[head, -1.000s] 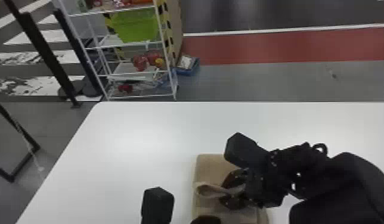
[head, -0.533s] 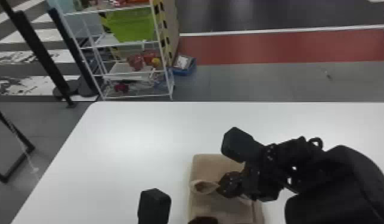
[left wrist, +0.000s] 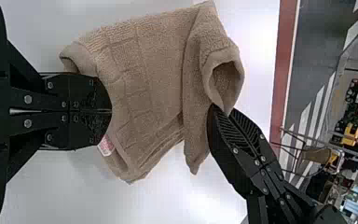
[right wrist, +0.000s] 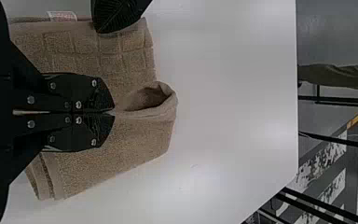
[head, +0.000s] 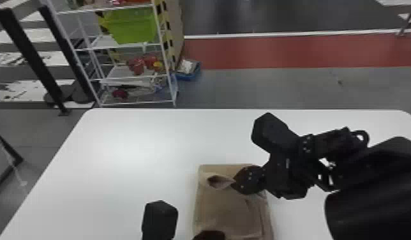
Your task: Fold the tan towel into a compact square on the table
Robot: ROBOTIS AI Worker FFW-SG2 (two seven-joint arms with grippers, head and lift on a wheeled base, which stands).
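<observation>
Towel (head: 225, 210), folded, near side of table (head: 118, 153).
Head view: I've got right gripper (head: 235, 182) at its far part, left gripper (head: 210, 235) nearer. Left wrist view: left jaws together over towel; can't tell if cloth is between. Right wrist view: right jaws narrow, pinching a towel fold that loops open just beside the tips.

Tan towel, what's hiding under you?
The towel lies on the white table, which shows on both sides of it. The part right beneath is covered, so I can't tell whether anything else is there.
</observation>
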